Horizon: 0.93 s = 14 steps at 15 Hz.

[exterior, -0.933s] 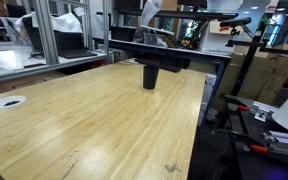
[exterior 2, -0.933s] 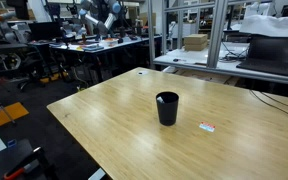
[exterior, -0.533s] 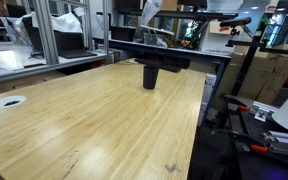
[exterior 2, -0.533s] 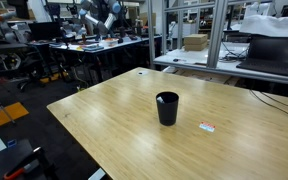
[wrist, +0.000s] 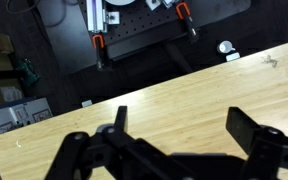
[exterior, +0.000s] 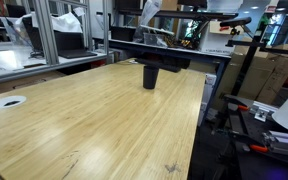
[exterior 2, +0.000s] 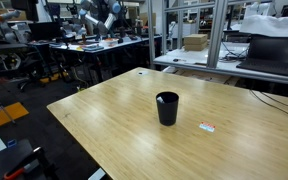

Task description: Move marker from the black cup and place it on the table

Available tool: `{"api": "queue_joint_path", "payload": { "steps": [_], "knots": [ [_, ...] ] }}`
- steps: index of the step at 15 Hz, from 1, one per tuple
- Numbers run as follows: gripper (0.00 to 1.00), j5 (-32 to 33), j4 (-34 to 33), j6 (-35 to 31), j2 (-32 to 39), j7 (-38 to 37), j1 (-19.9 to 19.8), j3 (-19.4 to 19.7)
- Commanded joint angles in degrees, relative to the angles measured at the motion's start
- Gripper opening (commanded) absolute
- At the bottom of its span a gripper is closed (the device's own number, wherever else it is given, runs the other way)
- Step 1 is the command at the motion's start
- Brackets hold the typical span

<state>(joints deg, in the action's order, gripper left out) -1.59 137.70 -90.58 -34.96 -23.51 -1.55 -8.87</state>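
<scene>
Nothing of the thin dark marker shows in any view. No tip stands above the rim of the matte black cylindrical cup, so we judge that the marker lies wholly inside, below the lip. The cup stands upright on the light bamboo-coloured wooden table, away from the edges in both exterior views. A small white and red tag lies flat near the cup, not touching it.

The black two-fingered gripper appears clearly only in the wrist view. Its jaws are spread wide with nothing between them, above the table's edge with the dark floor beyond. The cup is not in that view, so we judge the reach not yet begun.

We expect the marker to be light, stiff and smooth-barrelled, apt to slip or swing in a loose pinch. The cup looks light too and could tip if a finger catches its rim. We would descend straight over the mouth, reach inside, pinch the marker's upper end firmly and lift it vertically clear.
</scene>
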Motion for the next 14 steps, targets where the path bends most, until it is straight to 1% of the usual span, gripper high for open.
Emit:
{"api": "queue_joint_path", "payload": {
  "steps": [1,4,8,11,12,13,14],
  "knots": [
    [1.0,-3.5,-3.4,-1.4,4.5,-7.3,-2.5,1.0],
    [1.0,-7.2,-5.0,-4.8,7.7,-13.5,-3.4,1.2],
    [1.0,-12.8,-8.5,-9.3,13.7,-18.8,-2.7,2.0],
    [1.0,-14.4,-11.0,-12.3,17.8,-23.1,-2.8,2.8],
    [1.0,-14.9,-11.6,-13.1,19.0,-24.0,-2.7,3.4],
    [1.0,-16.6,-12.0,-13.4,19.7,-22.5,-2.2,4.5],
    [1.0,-13.9,-10.0,-13.8,18.1,-21.7,-1.9,4.0]
  ]
}}
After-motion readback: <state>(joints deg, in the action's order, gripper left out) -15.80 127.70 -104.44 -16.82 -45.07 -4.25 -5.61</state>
